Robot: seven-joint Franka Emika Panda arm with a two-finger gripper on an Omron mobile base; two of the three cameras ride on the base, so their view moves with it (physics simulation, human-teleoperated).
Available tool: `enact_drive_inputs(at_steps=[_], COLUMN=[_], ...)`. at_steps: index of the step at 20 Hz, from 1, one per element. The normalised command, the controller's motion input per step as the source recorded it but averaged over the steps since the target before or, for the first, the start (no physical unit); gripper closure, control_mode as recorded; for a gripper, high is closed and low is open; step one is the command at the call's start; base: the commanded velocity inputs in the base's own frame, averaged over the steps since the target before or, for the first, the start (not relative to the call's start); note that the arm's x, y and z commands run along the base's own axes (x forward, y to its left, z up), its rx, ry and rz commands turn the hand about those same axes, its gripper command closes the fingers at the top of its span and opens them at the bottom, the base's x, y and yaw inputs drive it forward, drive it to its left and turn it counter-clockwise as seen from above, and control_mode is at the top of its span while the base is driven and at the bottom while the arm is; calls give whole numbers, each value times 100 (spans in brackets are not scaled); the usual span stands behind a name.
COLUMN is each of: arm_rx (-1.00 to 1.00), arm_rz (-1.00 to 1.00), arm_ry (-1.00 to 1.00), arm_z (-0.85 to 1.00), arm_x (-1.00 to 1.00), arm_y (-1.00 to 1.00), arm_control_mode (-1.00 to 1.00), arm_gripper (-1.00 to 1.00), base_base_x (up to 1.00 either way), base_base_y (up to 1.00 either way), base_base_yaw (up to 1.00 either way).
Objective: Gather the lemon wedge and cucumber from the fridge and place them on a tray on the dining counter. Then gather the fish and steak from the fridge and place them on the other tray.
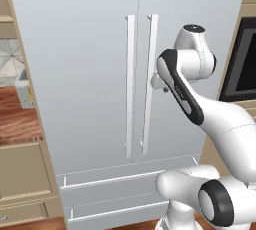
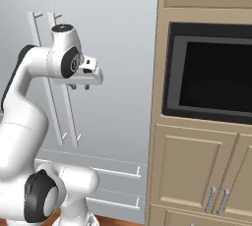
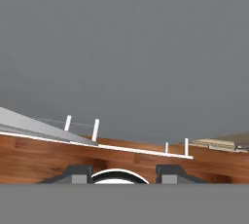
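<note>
Up against the tall pale grey two-door fridge (image 1: pixel 90 74), both doors shut, long white vertical bar handles (image 1: pixel 130 86) side by side at the seam, two drawers below. Parked just in front of the right-hand handle: the white two-finger gripper (image 2: pixel 79 87), pointing downward in the right base view, close to the bar but not visibly on it. Two dark fingertips (image 3: pixel 78 173) peeking up in the hand view, set partly apart with nothing between them — empty, not clamped on anything. Looking down the door face toward the drawer pulls and reddish wood floor (image 3: pixel 48 159). Lemon wedge, cucumber, fish, steak — presumably behind those closed doors. First job, by the look of it: the door. Rigid bar, smooth and likely slick, stiff door with some weight to swing. Best hold probably mid-height on the bar, fingers straddling it square, pulling steady along the door's arc rather than straight back. Risk of slipping off if gripped off-centre.
</note>
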Motion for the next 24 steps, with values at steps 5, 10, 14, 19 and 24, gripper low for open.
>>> enact_drive_inputs(at_steps=[5, 10, 14, 19, 24], arm_rx=[0, 0, 0, 0, 0], arm_rz=[0, 0, 0, 0, 0], arm_ry=[0, 0, 0, 0, 0], arm_z=[0, 0, 0, 0, 0], arm_x=[-2, 0, 0, 0, 0], arm_y=[0, 0, 0, 0, 0], arm_control_mode=[100, 100, 100, 100, 100], arm_gripper=[-100, -100, -100, -100, -100], base_base_x=[-37, -29, 0, 0, 2], base_base_y=[21, 50, 12, 16, 25], base_base_yaw=[-2, 0, 0, 0, 0])
